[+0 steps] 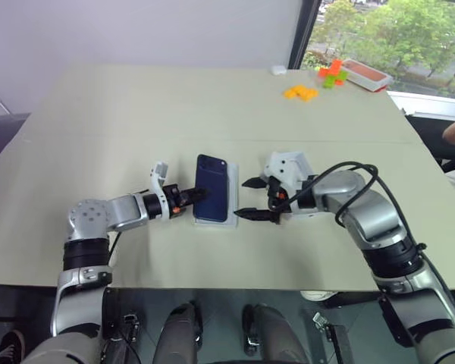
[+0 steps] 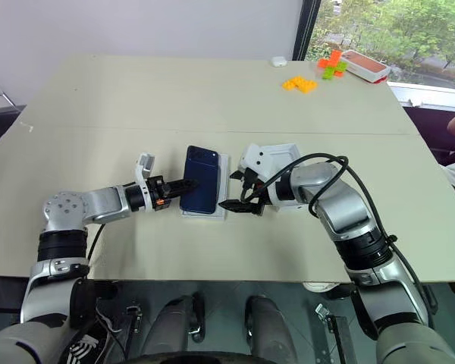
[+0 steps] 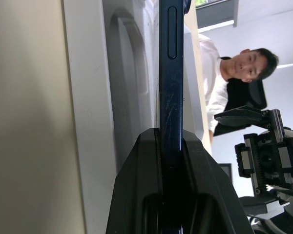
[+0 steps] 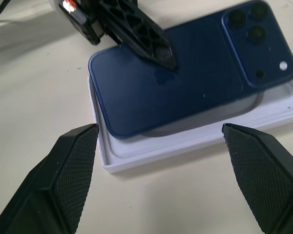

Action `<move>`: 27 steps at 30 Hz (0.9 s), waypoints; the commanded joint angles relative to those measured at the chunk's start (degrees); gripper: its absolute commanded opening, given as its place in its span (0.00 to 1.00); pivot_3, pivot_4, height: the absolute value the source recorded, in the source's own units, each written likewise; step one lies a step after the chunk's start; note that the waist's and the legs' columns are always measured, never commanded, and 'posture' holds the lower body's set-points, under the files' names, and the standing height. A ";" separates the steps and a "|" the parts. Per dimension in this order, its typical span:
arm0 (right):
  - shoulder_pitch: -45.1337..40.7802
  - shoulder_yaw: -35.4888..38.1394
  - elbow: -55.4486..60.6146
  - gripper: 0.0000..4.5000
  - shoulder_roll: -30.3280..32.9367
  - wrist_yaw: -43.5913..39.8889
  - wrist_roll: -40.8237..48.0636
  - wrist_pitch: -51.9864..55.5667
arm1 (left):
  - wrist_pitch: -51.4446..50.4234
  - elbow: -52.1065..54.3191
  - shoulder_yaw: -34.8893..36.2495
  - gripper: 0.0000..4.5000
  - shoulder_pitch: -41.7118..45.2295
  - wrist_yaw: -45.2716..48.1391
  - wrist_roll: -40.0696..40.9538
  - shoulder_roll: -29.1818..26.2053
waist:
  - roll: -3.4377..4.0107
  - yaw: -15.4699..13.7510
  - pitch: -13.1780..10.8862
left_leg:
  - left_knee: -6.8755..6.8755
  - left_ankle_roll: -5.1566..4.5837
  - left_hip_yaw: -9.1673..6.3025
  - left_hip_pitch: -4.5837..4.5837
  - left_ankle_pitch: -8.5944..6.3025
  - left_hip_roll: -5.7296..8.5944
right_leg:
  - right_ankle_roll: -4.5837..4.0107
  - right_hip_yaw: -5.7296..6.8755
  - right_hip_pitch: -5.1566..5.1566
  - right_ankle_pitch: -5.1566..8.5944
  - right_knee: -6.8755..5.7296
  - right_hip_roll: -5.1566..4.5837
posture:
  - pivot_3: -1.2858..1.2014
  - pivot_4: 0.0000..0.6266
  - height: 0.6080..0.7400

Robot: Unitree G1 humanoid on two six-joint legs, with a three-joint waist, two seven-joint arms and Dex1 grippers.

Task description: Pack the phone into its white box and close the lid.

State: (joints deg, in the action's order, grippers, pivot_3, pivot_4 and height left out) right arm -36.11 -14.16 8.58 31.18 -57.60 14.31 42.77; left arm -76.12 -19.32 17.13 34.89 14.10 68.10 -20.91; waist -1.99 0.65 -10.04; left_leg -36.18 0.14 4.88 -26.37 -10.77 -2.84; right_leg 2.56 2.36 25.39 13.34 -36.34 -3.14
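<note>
Left gripper [image 1: 199, 196] pinches phone [image 1: 212, 188] by its edge, camera side up, over white box [image 4: 195, 139]. Right gripper [image 1: 248, 199] beside box, fingers wide, empty.

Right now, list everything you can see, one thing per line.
table: one, beige, under everything.
phone: one, navy blue, camera side up, over the white tray.
white tray: one, white with a rounded recess, on the table under the phone.
white shell: one, white, behind the right wrist, partly hidden.
orange blocks: a small cluster, far right of the table.
orange and green blocks: a small cluster, beside the red tray.
red tray: one, red with a white rim, at the far right corner.
small white object: one, at the far edge.
person: one, white shirt, at the table's right side.
left fingers: two, black, shut on the phone.
right fingers: two, black, open, beside the white tray.
</note>
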 commanded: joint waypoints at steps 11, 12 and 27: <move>-2.25 -0.60 -1.46 0.95 -0.93 1.03 -0.06 -3.38 | -3.25 0.26 2.16 0.82 3.25 0.46 -2.82 0.92 | 0.00 -0.04 0.00 | -0.12 -0.04 -0.08 0.16 0.03 -0.02 | 0.09 0.00 -0.23 -0.05 -0.04 0.24 | 0.52 0.24 1.00; -2.37 -0.59 -1.55 0.95 -1.11 1.04 0.05 -3.39 | -3.21 0.97 2.04 0.82 3.19 1.07 -3.11 0.48 | 0.00 0.00 0.00 | -0.11 -0.04 -0.08 0.24 0.03 -0.02 | 0.09 0.00 -0.30 -0.05 -0.04 0.24 | 0.52 0.24 1.00; -3.45 -1.30 -3.34 0.95 -2.43 1.38 -0.29 -4.50 | -4.22 7.46 3.31 0.82 2.59 4.04 -7.08 -4.71 | 0.01 0.15 0.00 | 0.16 0.16 -0.01 0.82 -0.08 -0.06 | -0.10 -0.12 -0.63 0.04 0.04 -0.08 | 0.52 0.24 1.00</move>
State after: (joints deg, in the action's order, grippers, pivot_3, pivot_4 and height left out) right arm -38.29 -15.69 4.67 29.27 -56.33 13.70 39.15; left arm -80.65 -15.16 19.93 37.29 17.08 61.01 -24.74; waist -1.97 0.80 -10.04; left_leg -36.02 0.31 4.88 -25.60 -10.86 -2.89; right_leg 2.47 2.24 24.78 13.38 -36.28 -3.25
